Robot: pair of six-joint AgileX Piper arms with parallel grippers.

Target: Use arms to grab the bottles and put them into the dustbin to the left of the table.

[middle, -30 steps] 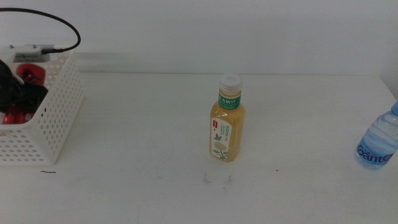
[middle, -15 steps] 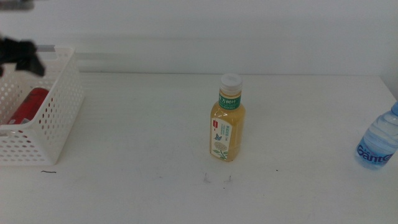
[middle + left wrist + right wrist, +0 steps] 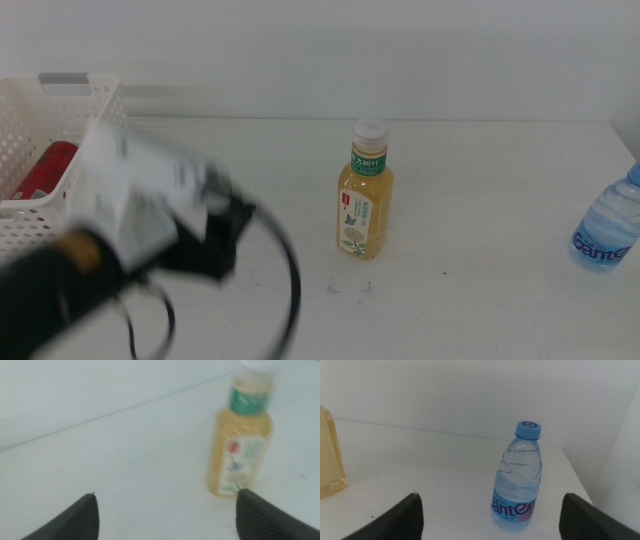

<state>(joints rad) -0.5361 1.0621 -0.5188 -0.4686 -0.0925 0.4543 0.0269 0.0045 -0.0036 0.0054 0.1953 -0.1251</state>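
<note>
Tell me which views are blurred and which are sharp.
Middle view: the left arm is smeared by motion blur, while the tea bottle and the dustbin stay crisp. Left wrist view: soft throughout, the tea bottle hazy. Right wrist view: sharp, the water bottle clear, its label readable.

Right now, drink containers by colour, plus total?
Red: 1, the cola can in the dustbin
Yellow: 1, the tea bottle mid-table
Clear with blue cap: 1, the water bottle at the table's right edge
Total: 3
</note>
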